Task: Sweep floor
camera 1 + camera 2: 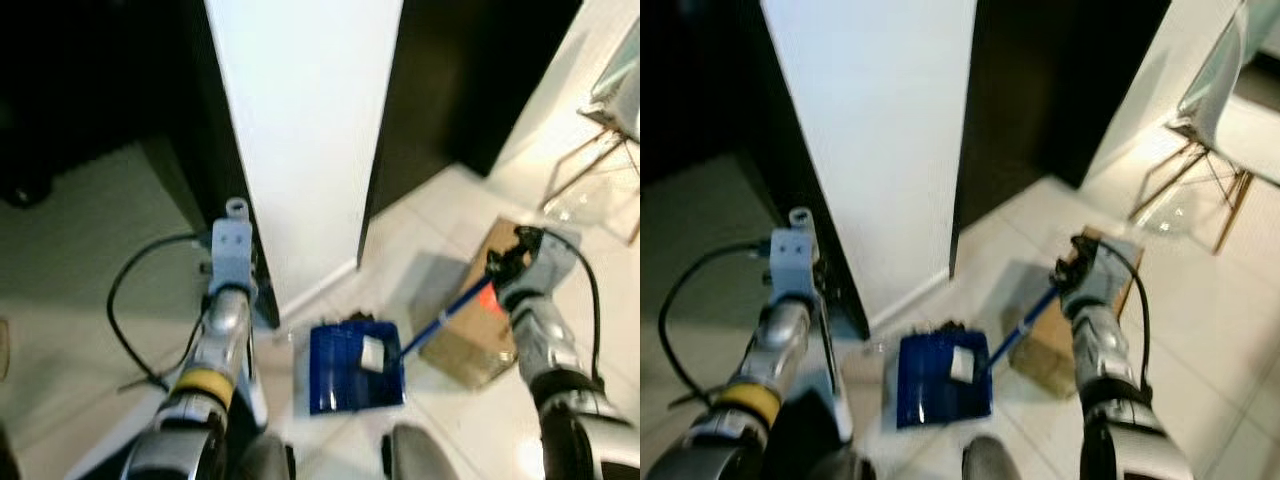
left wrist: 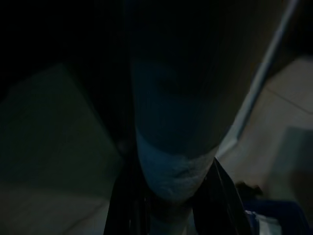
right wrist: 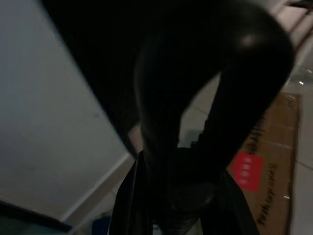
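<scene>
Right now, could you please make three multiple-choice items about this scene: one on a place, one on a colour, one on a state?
1. Where does the cardboard box lie?
A. on the floor, on the robot's right
B. on a chair
C. inside the dustpan

2. What colour is the dustpan?
A. red
B. blue
C. yellow

3. What is the state of the dustpan?
A. hanging on the wall
B. upside down on the box
C. on the floor with a pale scrap in it

Answers:
1. A: the box rests on the pale tiles below the right pincer.
2. B: both the pan and its long handle are blue.
3. C: the pan sits flat on the floor by the white wall, with the scrap inside.
</scene>
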